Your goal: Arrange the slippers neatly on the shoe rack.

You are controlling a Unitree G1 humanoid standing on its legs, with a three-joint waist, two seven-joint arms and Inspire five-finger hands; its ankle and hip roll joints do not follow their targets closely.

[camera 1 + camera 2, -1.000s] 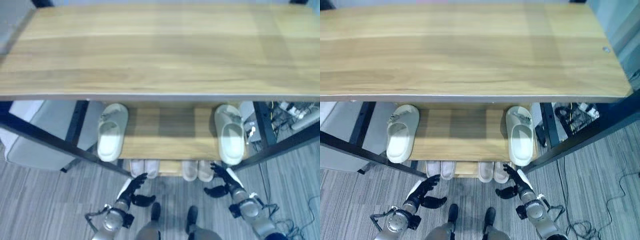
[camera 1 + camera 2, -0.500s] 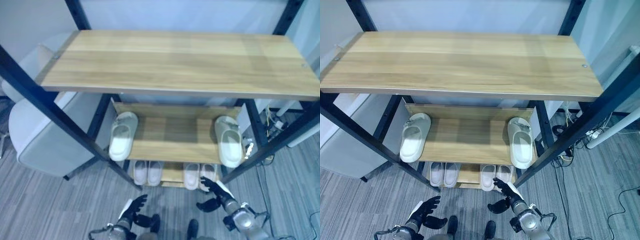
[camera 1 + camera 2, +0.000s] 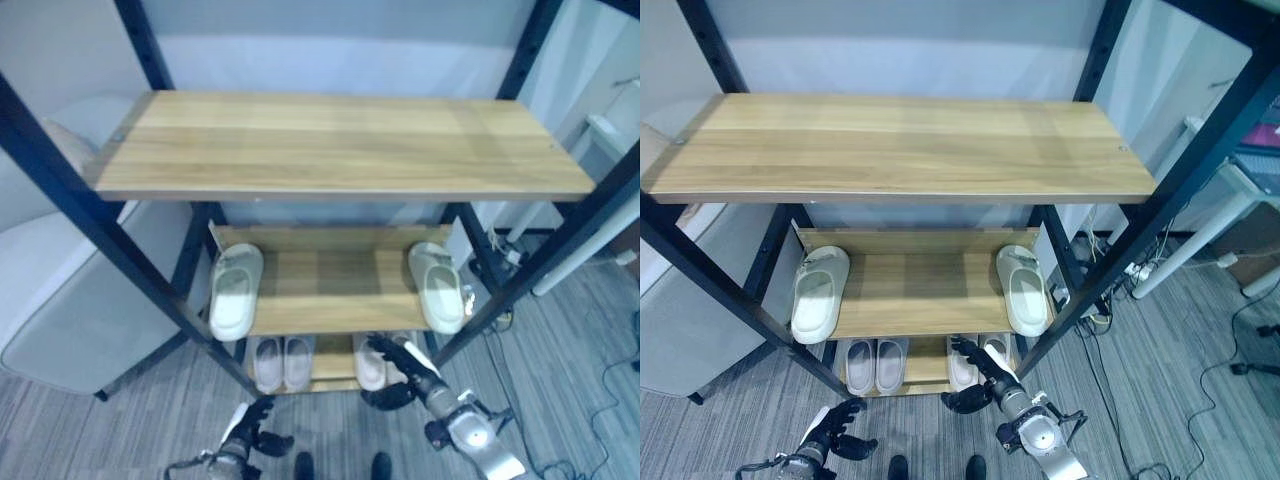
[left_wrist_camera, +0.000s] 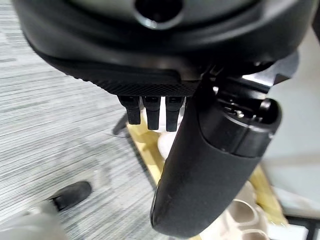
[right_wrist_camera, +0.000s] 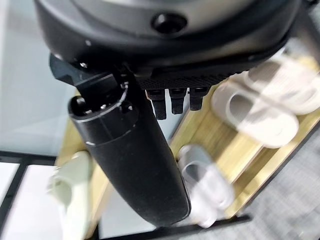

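Wooden shoe rack [image 3: 340, 150]: left eye view has pale slippers [image 3: 236, 290] at both ends of the middle shelf (two pairs below). Right eye view: left robot hand [image 3: 833, 430] and right robot hand [image 3: 980, 372] spread, empty. Wrist views: fingers relaxed.

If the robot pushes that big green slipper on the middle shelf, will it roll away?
Probably not: the green slipper lies flat on its sole on the middle shelf, so it would likely slide. It looks thick and foamy, so probably light and a bit squishy.
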